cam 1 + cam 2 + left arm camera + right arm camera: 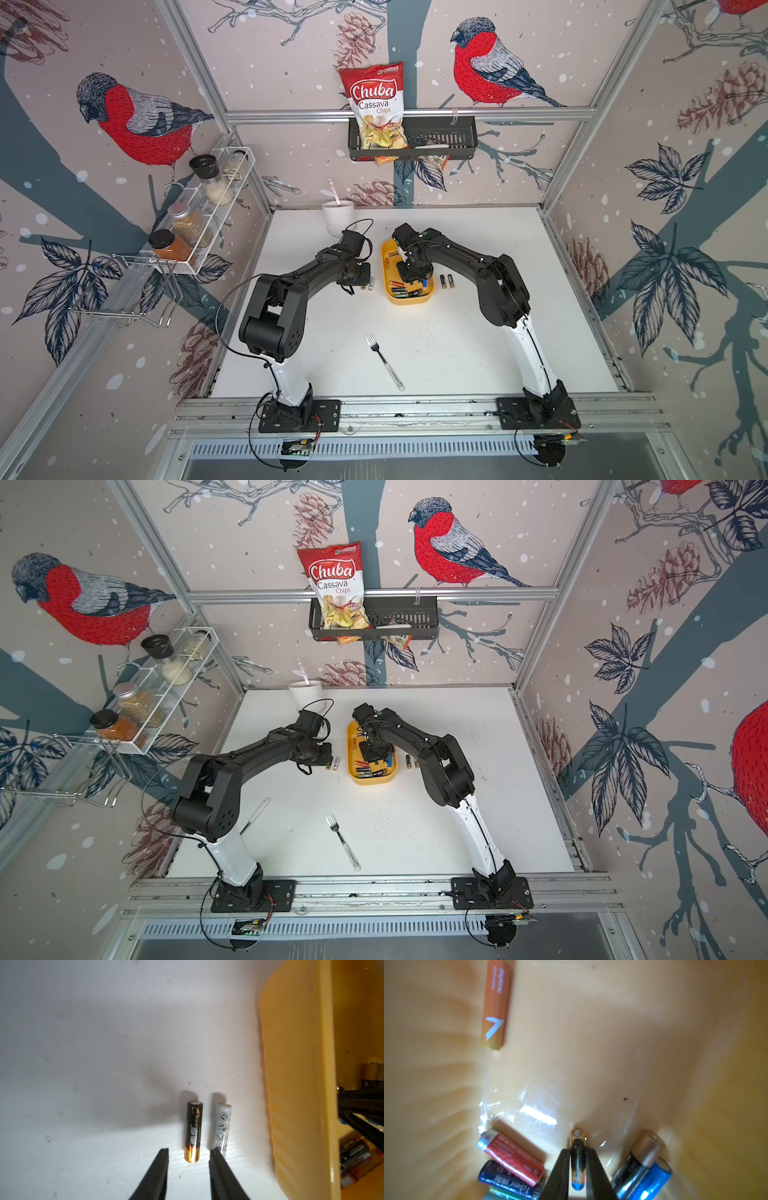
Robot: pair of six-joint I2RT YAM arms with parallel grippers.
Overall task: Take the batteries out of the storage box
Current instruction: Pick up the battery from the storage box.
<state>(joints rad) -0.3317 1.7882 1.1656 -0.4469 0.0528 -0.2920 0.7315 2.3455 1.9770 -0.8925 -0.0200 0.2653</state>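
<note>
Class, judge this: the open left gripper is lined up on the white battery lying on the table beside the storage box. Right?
Wrong battery. The left wrist view shows the open left gripper lined up on the black-and-gold battery; the white battery lies beside it, nearer the storage box.

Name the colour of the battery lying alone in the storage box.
The lone battery is orange with a white arrow mark; best in the right wrist view.
</note>
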